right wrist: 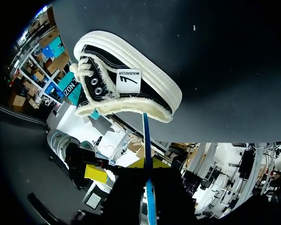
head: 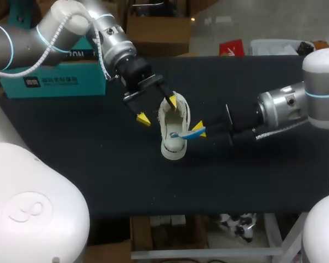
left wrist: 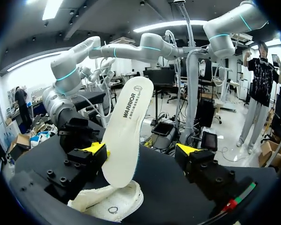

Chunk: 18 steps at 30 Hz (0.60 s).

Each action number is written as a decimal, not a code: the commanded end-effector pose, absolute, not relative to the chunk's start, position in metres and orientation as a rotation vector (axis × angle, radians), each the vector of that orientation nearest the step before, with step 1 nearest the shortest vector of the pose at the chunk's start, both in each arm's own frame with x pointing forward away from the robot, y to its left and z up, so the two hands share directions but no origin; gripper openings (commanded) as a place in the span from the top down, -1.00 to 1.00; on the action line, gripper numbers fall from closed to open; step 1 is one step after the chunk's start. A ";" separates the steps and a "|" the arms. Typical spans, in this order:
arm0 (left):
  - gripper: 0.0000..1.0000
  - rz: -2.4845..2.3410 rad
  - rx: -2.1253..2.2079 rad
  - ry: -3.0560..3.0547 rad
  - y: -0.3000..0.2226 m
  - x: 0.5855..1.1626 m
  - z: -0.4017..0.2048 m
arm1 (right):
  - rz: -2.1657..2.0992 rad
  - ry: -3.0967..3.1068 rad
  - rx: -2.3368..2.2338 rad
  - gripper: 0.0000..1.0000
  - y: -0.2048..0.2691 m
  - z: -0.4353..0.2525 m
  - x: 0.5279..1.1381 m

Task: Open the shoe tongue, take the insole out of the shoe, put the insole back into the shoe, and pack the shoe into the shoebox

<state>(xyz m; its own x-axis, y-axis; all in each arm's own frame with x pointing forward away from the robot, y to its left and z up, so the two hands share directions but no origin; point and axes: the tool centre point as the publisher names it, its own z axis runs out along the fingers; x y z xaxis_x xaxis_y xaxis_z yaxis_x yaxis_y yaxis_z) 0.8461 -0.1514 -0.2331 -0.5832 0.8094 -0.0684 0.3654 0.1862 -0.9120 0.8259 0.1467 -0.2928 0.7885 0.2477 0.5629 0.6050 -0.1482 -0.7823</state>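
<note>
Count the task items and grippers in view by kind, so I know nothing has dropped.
Shoe: 1
Insole: 1
Teal shoebox: 1
Grippers: 2, the left gripper and the right gripper
Total: 5

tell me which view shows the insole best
The left wrist view: the insole stands broadside there, its white face nearly in full, its lower end in the shoe. The right wrist view catches it only edge-on, a thin blue line. The head view shows just a small blue and white sliver over the shoe.
</note>
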 end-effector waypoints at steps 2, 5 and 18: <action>-1.00 1.377 -1.065 -1.948 -0.134 0.875 -0.235 | -0.330 -0.684 -1.721 1.00 0.153 -0.295 0.833; -1.00 1.372 -1.052 -1.952 -0.131 0.883 -0.236 | -0.312 -0.689 -1.720 1.00 0.158 -0.298 0.836; -1.00 1.290 -1.041 -2.005 -0.130 0.901 -0.238 | -0.287 -0.688 -1.714 1.00 0.163 -0.299 0.838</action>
<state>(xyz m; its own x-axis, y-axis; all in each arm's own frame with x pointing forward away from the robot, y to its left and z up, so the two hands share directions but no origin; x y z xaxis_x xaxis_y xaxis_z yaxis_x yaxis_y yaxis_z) 0.8936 -0.1335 -0.2366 -0.5813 0.8135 0.0178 0.3298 0.2555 -0.9088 0.8376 0.1641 -0.2983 0.7935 0.2929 0.5335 0.5847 -0.1241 -0.8017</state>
